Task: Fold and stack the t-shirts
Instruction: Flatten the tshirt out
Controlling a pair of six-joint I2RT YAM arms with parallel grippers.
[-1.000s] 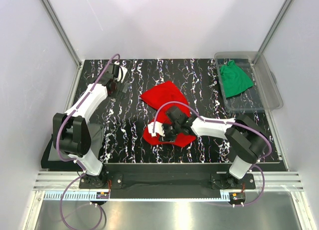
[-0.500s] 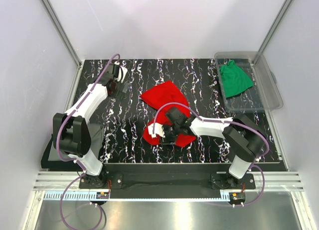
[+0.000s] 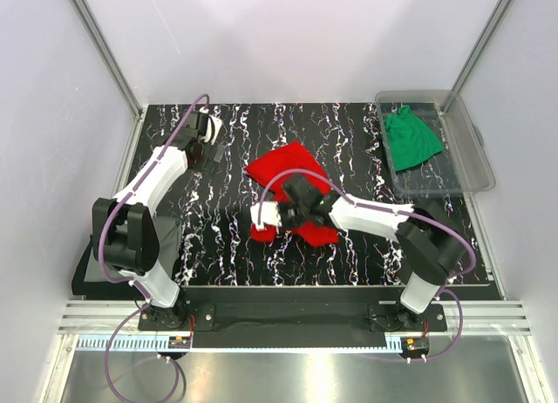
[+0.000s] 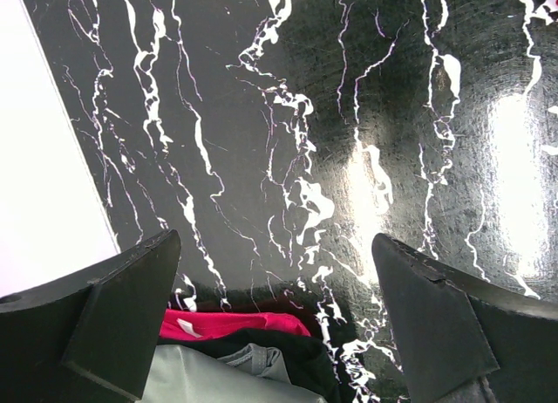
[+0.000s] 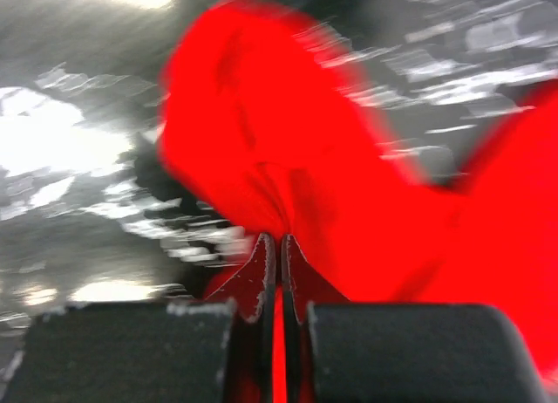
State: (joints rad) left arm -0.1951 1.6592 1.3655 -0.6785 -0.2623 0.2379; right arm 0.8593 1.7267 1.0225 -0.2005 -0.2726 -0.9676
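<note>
The bright red t-shirt (image 3: 284,166) lies crumpled at the middle of the black marbled table (image 3: 349,124). My right gripper (image 3: 279,218) is at its near left part, shut on a pinched ridge of the red t-shirt (image 5: 349,176); the right wrist view shows the gripper (image 5: 281,239) with its jaws pressed together on the cloth. The green t-shirt (image 3: 410,137) lies in the clear bin (image 3: 471,163). My left gripper (image 3: 209,137) hovers open at the far left, with nothing between its fingers. Below the left gripper (image 4: 275,239), grey and black cloth (image 4: 248,355) and a pink-red strip (image 4: 231,323) show.
The clear plastic bin stands at the back right corner of the table. Metal frame posts (image 3: 105,50) and white walls close in the sides and back. A white edge (image 4: 44,159) runs along the left of the left wrist view.
My right gripper has shut on the red t-shirt and shifted slightly back, dragging the near fold with it. The left arm has not moved.
</note>
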